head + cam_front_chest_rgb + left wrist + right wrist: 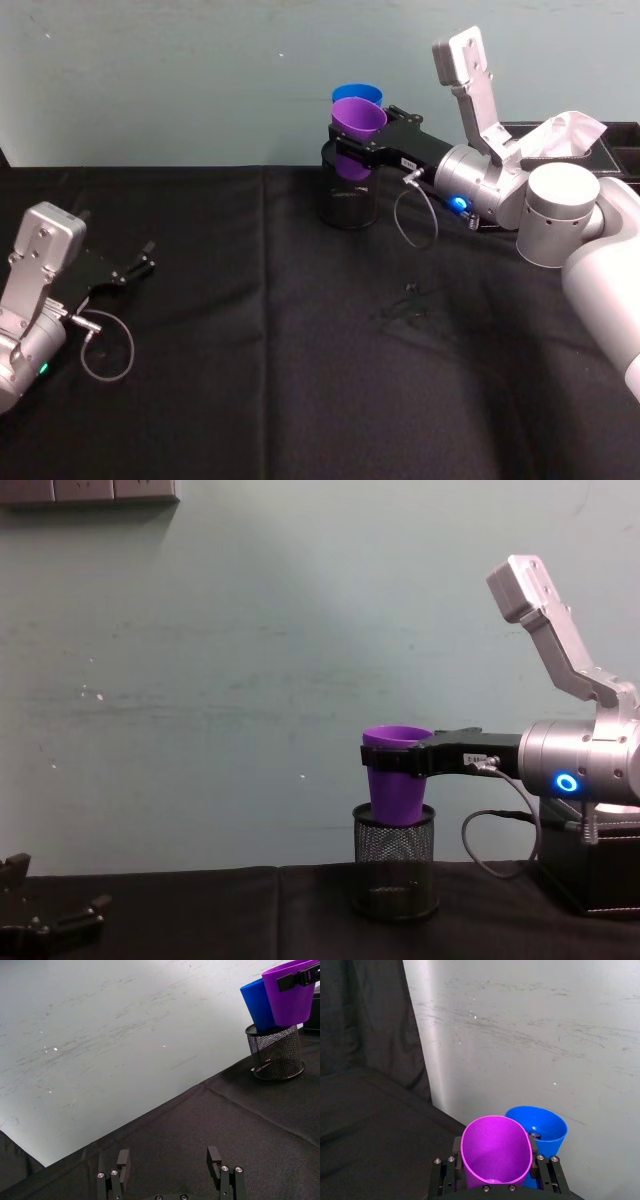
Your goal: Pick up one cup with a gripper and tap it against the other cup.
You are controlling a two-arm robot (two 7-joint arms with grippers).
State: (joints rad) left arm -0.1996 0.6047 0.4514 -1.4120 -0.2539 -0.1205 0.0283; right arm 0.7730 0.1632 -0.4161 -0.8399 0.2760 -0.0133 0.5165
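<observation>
Right gripper (350,138) clamps the light, slick purple cup (358,118) below its rim, seemingly against the blue cup (357,94); left gripper (140,262) sits spread at the table's (250,400) left edge.

Your two arms are silver with rounded joints; your right gripper (360,135) is long, black and flat, with a small white label (408,162); behind it glows a blue ring light (567,782); your left gripper (147,256) is small, black, with silver screws (111,1173); a grey cable (105,345) loops at each wrist.

A black-clothed table (250,390) carries a wire-mesh pen holder (348,203) and a black box (600,875).
</observation>
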